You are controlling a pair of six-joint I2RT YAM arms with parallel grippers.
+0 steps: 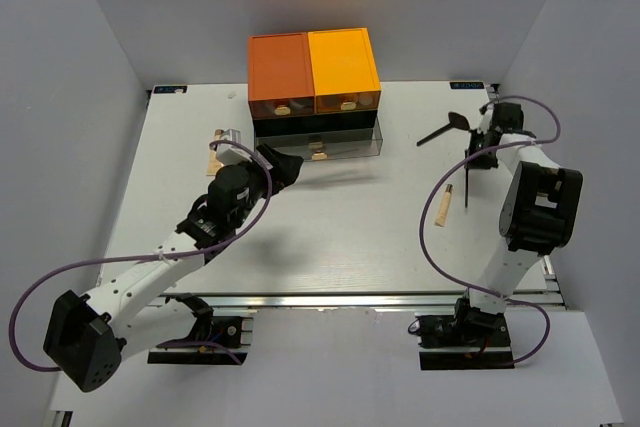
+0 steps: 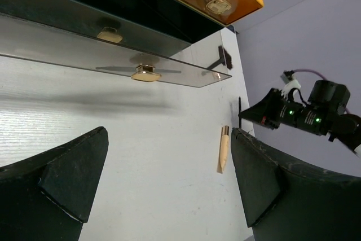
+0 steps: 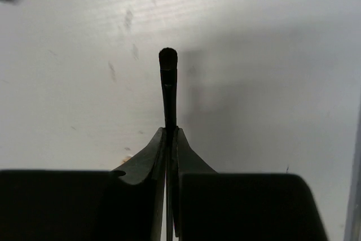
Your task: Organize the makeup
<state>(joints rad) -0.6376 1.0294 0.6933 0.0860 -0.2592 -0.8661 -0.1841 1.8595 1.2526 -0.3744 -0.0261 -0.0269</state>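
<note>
Noting that the right tool (image 3: pixel 171 134) is clenched on the thin black stick (image 3: pixel 168 91), its long axis running straight out ahead over the tabletop (image 3: pixel 271 38), I judge the drawer box (image 1: pixel 315 87) lies well to its left, nearer the released left tool (image 2: pixel 169 156).

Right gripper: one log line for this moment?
right gripper | shut on black brush | left gripper | open, empty

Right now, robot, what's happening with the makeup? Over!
Left gripper open, empty, near drawer box. Right gripper shut on thin black stick. Beige tube loose on table. Nothing blocking.
</note>
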